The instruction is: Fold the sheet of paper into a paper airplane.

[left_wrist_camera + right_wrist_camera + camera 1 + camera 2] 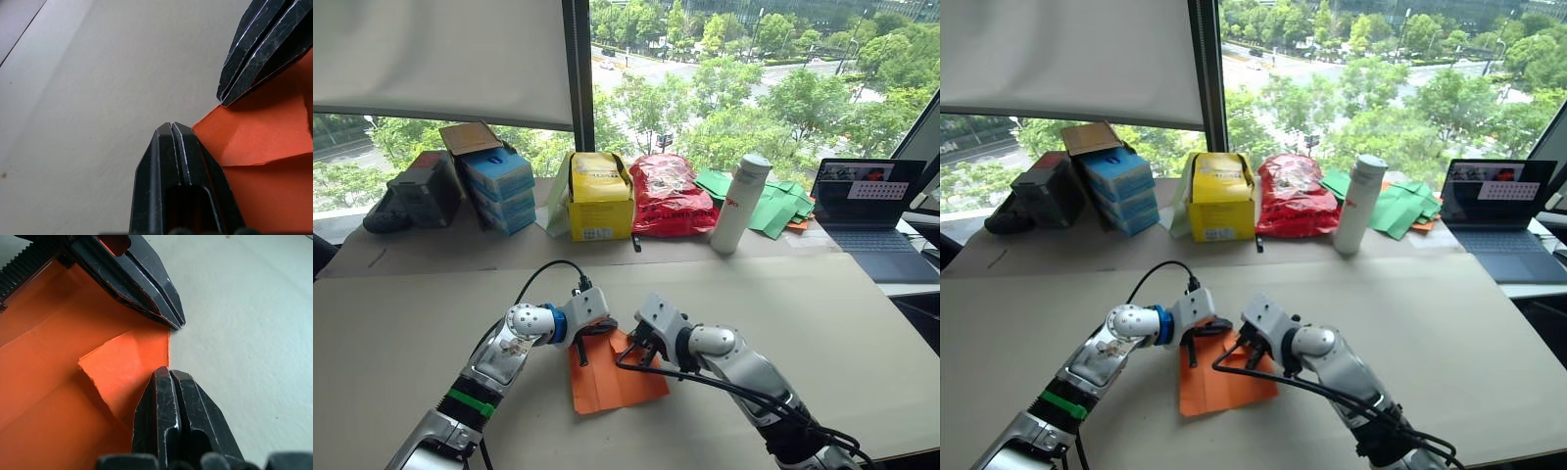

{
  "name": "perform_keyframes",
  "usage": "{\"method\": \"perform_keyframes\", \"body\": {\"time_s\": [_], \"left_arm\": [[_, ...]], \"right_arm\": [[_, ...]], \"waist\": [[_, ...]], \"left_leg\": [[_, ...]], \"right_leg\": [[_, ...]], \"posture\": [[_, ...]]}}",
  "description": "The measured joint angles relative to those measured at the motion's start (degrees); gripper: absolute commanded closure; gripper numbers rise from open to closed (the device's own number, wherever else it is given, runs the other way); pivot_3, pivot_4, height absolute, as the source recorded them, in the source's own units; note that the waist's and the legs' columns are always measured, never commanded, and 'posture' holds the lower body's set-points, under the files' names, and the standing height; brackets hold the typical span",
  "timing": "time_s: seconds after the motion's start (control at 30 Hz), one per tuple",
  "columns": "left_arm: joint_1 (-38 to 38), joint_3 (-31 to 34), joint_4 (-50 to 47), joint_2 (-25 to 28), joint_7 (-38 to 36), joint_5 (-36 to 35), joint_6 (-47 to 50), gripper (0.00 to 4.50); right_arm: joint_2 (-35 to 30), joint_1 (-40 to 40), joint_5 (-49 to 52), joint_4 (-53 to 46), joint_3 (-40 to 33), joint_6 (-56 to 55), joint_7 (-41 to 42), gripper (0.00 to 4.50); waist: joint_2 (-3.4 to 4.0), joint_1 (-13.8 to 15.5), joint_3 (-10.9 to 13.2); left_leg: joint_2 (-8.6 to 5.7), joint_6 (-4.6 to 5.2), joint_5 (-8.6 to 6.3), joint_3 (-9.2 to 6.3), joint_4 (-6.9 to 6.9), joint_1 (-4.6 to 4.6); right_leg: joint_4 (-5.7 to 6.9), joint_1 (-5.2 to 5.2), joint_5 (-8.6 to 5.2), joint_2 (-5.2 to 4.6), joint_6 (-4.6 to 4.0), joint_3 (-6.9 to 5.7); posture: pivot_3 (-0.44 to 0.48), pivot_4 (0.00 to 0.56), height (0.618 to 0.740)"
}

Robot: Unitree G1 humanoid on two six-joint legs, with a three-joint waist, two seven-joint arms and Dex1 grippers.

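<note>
The sheet of paper (612, 380), bright orange and partly folded, is seen lying flat on the beige tabletop (822, 323) in front of the robot, with one corner flap turned over and creased. The left gripper (595, 331) is pressed down on the sheet's far edge with its fingers clenched together; in the left wrist view its fingertips (172, 132) are closed at the paper's corner. The right gripper (636, 345) is set just beside it on the same edge, likewise closed, nothing being grasped between its fingers. Along the window a yellow box (600, 196), a red bag (666, 194), a white bottle (741, 204), green paper pieces (773, 204) and a laptop (868, 217) are noted.
</note>
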Motion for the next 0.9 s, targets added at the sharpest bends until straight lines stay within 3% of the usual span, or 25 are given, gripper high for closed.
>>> {"method": "perform_keyframes", "body": {"time_s": [0.9], "left_arm": [[-0.23,-0.22,0.99,-0.39,-0.38,0.23,-1.35,4.50]], "right_arm": [[-8.72,7.68,2.92,-11.10,-2.37,5.15,0.01,4.48]], "waist": [[-0.08,0.81,-0.12]], "left_leg": [[0.00,0.12,-0.07,0.00,0.00,0.02]], "right_leg": [[-0.09,0.07,0.00,-0.06,0.02,-0.02]], "posture": [[0.000,0.150,0.740]]}}
